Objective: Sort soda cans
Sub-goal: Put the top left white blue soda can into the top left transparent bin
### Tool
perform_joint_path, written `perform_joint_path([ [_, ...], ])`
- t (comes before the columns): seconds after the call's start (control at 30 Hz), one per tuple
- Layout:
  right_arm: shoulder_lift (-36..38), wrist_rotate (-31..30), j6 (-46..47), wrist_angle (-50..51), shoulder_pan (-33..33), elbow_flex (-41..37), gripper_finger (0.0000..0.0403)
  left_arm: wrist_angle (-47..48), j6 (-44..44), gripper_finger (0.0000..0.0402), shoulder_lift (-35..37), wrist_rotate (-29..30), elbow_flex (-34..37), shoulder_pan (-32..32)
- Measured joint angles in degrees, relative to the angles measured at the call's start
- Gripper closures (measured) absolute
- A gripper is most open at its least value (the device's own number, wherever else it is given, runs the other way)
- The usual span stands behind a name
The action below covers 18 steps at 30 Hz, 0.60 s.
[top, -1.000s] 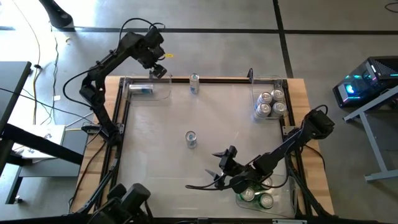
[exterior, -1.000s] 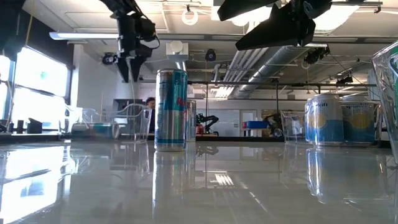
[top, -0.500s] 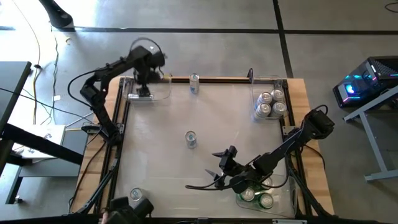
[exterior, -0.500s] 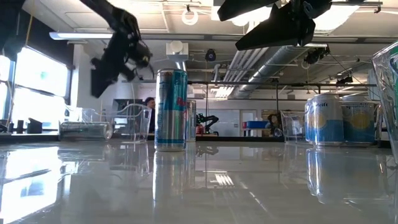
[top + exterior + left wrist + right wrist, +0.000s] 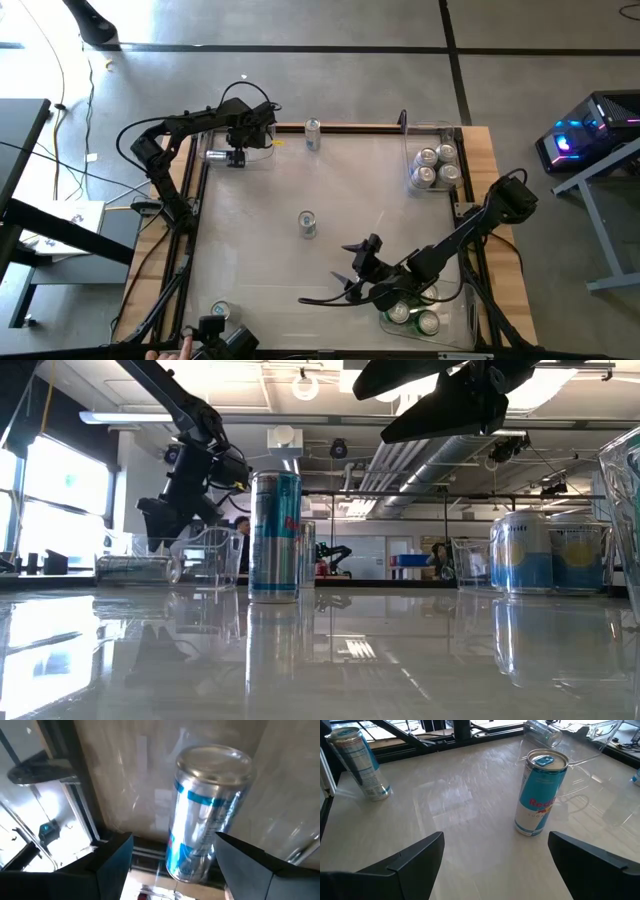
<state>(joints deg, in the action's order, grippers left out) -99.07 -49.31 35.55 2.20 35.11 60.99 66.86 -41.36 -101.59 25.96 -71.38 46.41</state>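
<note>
The left tool [image 5: 237,157] is reaching down at the far left corner of the tabletop [image 5: 260,250], its fingers spread wide on either side of a silver-and-blue aluminium can lying on its side [image 5: 207,815] inside a clear plastic bin [image 5: 262,150]; it is not gripping it, and the fingers are not touching the can in the wrist view. The right tool [image 5: 350,283] is hovering above the near right part of the tabletop, fingers apart and empty, pointing toward a pale blue aluminium can standing upright near the middle [image 5: 540,792].

Sorting is looking partly done. Four silver-topped cans [image 5: 434,166] are standing grouped in a clear bin at the far right corner, and three green cans [image 5: 412,317] are sitting in another bin at the near right edge. Left loose are the middle can, a slim can at the far edge [image 5: 313,133], and one at the near left corner [image 5: 219,312]. A person's hand [image 5: 181,349] is showing at that near edge.
</note>
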Motion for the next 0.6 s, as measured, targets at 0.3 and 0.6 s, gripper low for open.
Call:
perform_joint_path([
  [0.3, 0.0, -0.2, 0.5, 0.0, -0.5, 0.0, 0.0049, -1.3, -3.0, 0.0133, 0.0, -2.9, 0.0, 0.8],
  [0.6, 0.0, -0.1, 0.5, 0.0, -0.5, 0.0, 0.0049, -9.1, -6.7, 0.0133, 0.1, -3.4, -0.1, 2.0],
])
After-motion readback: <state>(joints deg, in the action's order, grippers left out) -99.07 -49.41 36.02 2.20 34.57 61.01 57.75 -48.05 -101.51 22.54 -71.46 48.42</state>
